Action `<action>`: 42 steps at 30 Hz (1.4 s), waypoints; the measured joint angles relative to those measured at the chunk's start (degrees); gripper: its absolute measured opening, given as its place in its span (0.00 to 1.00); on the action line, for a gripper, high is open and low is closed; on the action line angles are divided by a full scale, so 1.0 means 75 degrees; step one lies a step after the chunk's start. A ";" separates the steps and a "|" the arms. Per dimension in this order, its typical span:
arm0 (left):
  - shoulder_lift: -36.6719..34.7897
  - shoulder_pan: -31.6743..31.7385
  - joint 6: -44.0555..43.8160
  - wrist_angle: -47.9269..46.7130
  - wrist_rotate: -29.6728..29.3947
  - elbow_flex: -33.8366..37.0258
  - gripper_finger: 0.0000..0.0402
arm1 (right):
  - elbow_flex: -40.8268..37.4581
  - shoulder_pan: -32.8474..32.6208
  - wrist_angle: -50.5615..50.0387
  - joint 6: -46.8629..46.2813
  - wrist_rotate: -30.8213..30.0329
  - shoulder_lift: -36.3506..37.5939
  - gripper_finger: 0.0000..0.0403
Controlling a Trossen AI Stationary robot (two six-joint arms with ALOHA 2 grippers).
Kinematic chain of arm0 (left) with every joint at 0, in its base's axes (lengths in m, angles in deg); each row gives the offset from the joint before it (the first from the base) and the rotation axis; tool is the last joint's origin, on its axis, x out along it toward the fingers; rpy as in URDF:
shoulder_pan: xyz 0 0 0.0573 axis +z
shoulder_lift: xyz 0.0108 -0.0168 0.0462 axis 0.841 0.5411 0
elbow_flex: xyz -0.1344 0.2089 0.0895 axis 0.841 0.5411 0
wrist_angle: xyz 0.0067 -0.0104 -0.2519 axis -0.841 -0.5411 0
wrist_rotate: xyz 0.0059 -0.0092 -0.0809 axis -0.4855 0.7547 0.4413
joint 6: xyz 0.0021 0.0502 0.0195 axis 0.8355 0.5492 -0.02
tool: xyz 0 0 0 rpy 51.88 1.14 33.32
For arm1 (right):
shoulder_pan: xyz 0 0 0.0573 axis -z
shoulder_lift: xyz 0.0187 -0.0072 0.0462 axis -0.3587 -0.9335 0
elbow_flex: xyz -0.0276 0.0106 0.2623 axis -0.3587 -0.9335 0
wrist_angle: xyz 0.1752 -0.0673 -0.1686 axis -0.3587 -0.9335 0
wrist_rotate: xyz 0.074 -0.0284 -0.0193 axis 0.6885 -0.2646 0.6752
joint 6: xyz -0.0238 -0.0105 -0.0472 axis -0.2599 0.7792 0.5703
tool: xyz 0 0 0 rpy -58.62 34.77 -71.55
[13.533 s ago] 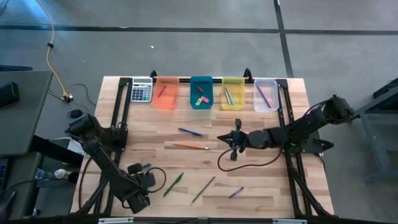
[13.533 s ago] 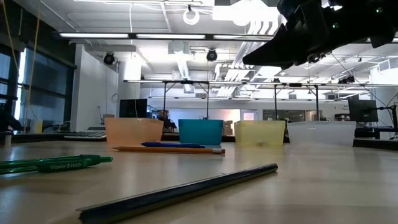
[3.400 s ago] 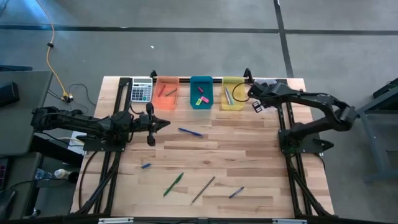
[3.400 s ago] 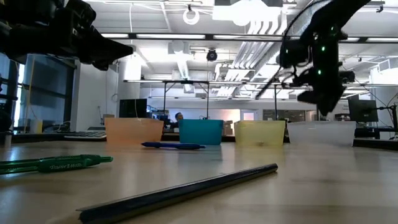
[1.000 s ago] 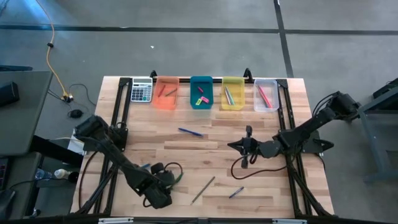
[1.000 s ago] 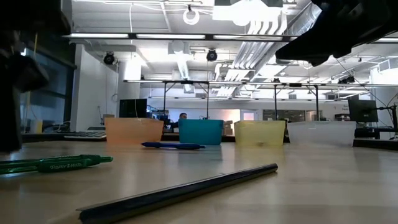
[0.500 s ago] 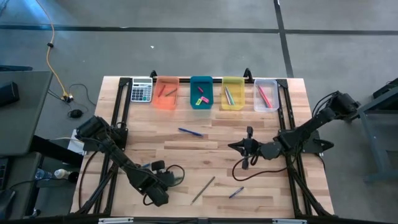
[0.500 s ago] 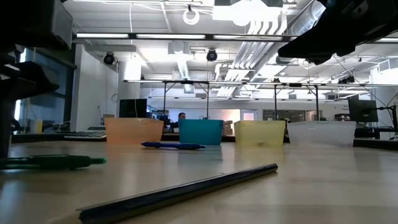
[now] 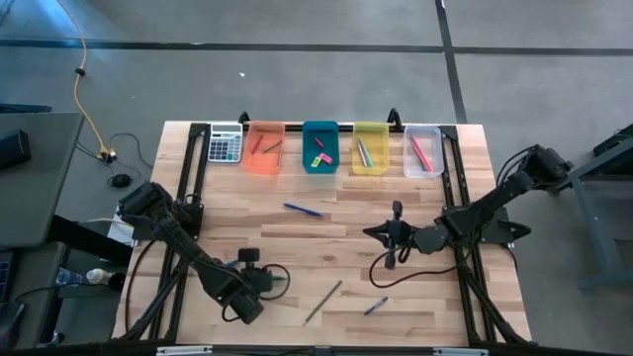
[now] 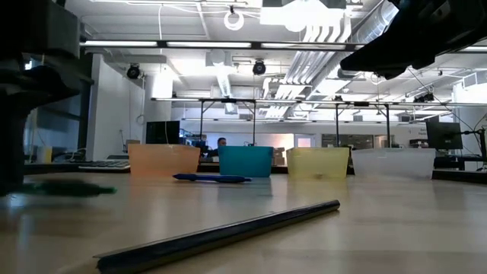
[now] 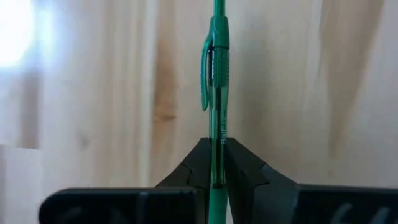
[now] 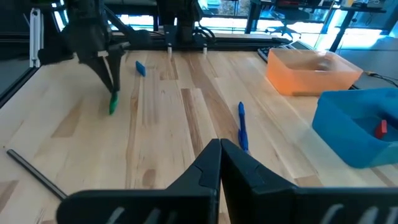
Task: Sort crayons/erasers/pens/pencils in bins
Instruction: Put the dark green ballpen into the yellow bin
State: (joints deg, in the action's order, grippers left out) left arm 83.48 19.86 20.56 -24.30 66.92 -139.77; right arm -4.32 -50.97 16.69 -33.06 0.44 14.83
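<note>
Wooden table [image 9: 425, 297] carries four bins [image 9: 320, 148], calculator [image 9: 225, 144], pens [image 9: 302, 210], perhaps a pencil [image 9: 323, 301].

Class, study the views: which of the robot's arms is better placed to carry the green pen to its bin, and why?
Right. The left gripper is shut on the green pen, whereas the right gripper is shut, empty, hovering mid-table, nearer the pen's bin.

Light wood plank table [image 9: 415, 198] on a grey concrete floor [image 9: 297, 89] crossed by dark seam lines. An orange cable [image 9: 87, 99] runs across the floor at 10 o'clock, beside a grey desk [image 9: 30, 168] at 9. Low view: open industrial hall, white ceiling ducts [image 10: 304, 46], fluorescent strip lights [image 10: 175, 43], black frame racks [image 10: 228, 114], far glazed wall.
</note>
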 joint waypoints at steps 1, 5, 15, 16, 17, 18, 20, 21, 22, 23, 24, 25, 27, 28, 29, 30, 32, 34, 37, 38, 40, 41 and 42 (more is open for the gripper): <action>-0.0130 0.0000 -0.0049 -0.0061 -0.0082 0.0000 0.03 | 0.0000 0.0000 -0.0025 0.0000 0.0000 0.0002 0.00; -0.0593 -0.0017 -0.0204 -0.0048 -0.0497 0.0152 0.03 | 0.0000 0.0000 -0.0351 -0.0264 0.0003 0.0003 0.00; -0.2121 0.0192 0.0768 0.3972 -0.1227 0.2174 0.03 | -0.0009 0.0065 0.0133 -0.0522 0.0012 -0.0759 0.00; -0.2245 0.0261 0.0940 0.4503 -0.1252 0.2435 0.03 | -0.0003 0.0092 0.0591 -0.0415 0.0045 -0.0998 0.00; -0.2316 0.0347 0.1167 0.5218 -0.1270 0.2673 0.03 | 0.0000 0.0094 0.0921 -0.0321 0.0144 -0.1207 0.00; -0.2380 0.0448 0.1405 0.5921 -0.1267 0.2897 0.03 | -0.0006 0.0111 0.1339 -0.0197 0.0241 -0.1441 0.00; -0.2476 0.0616 0.1857 0.7364 -0.1292 0.3332 0.03 | 0.0009 0.0198 0.2456 0.0001 0.0600 -0.2018 0.00; -0.2483 0.0698 0.2114 0.8139 -0.1299 0.3519 0.03 | 0.0009 0.0209 0.2937 0.0054 0.0681 -0.2264 0.00; -0.2458 0.0777 0.2364 0.8939 -0.1299 0.3688 0.03 | 0.0024 0.0230 0.3493 0.0090 0.0804 -0.2533 0.00; -0.2414 0.0846 0.2611 0.9645 -0.1296 0.3833 0.03 | 0.0092 0.0274 0.4026 0.0164 0.0981 -0.2840 0.00; -0.2384 0.0902 0.2892 1.0269 -0.1298 0.3968 0.03 | 0.0111 0.0294 0.4516 0.0244 0.1120 -0.3064 0.00; -0.2330 0.0962 0.3156 1.0826 -0.1301 0.4063 0.03 | 0.0139 0.0303 0.4981 0.0299 0.1195 -0.3278 0.00; -0.2235 0.1108 0.3486 1.1679 -0.1296 0.4194 0.03 | 0.0360 0.0374 0.5808 0.0308 0.1304 -0.3698 0.00; -0.2199 0.1182 0.3611 1.1993 -0.1286 0.4225 0.03 | 0.0440 0.0403 0.6087 0.0306 0.1311 -0.3833 0.00; -0.2157 0.1248 0.3718 1.2272 -0.1188 0.4216 0.03 | 0.0606 0.0439 0.6217 0.0352 0.1311 -0.3979 0.01; -0.2132 0.1317 0.3802 1.2467 -0.1108 0.4206 0.03 | 0.0793 0.0490 0.6223 0.0444 0.1347 -0.4100 0.02; -0.2071 0.1446 0.3957 1.2762 -0.0968 0.4173 0.03 | 0.1125 0.0567 0.6204 0.0602 0.1359 -0.4251 0.06; -0.2043 0.1544 0.4063 1.2964 -0.0915 0.4151 0.03 | 0.1597 0.0671 0.6116 0.0624 0.1411 -0.4416 0.12; -0.2043 0.1692 0.4068 1.3148 -0.0936 0.4150 0.03 | 0.2216 0.0726 0.5640 0.0579 0.1398 -0.4545 0.22; -0.2041 0.1739 0.4083 1.3206 -0.0950 0.4158 0.03 | 0.2411 0.0751 0.5507 0.0559 0.1378 -0.4562 0.26; -0.2042 0.1772 0.4147 1.3348 -0.0962 0.4156 0.03 | 0.2749 0.0758 0.5350 0.0640 0.1315 -0.4572 0.34; -0.2043 0.1794 0.4181 1.3360 -0.0999 0.4156 0.03 | 0.2907 0.0758 0.5270 0.0684 0.1351 -0.4578 0.37; -0.2043 0.1815 0.4222 1.3357 -0.1011 0.4156 0.03 | 0.3030 0.0758 0.5229 0.0705 0.1373 -0.4581 0.40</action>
State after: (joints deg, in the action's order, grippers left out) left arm 68.16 33.47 52.23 75.88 59.34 -108.60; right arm 18.40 -45.29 55.91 -27.77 10.73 -19.53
